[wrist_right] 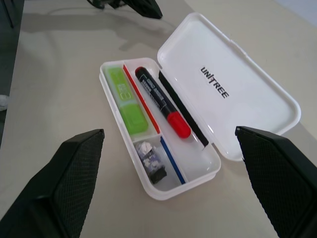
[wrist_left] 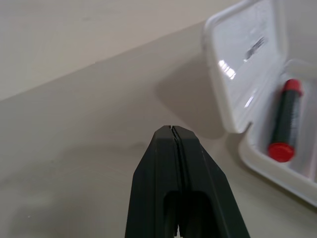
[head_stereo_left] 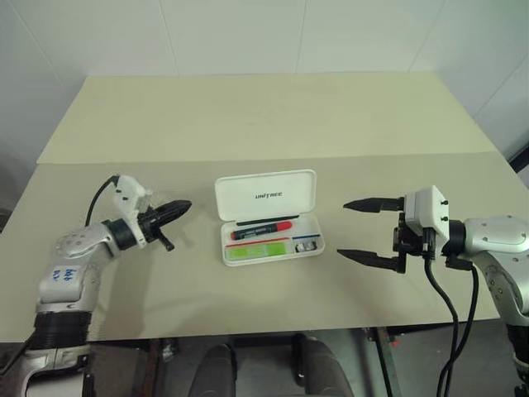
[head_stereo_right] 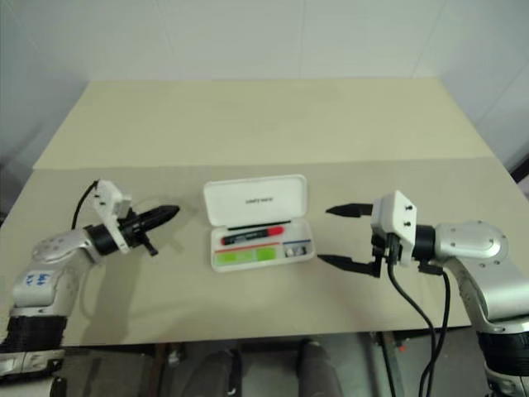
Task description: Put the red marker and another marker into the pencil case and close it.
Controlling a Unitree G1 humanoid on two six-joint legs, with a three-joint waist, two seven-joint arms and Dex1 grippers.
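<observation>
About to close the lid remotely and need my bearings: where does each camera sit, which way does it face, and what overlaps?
Left and right eye views: on the head, looking forward and down at the table; both arms show, the shut left claw and the open right claw.
Left wrist view: along its own shut fingers toward the pencil case.
Right wrist view: between its spread fingers, down into the case at the red marker and green block.
Shared: all four show the open case and the red marker.

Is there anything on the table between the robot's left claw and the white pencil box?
No. In the left eye view, only bare table lies between the shut left gripper and the open pencil case.
</observation>
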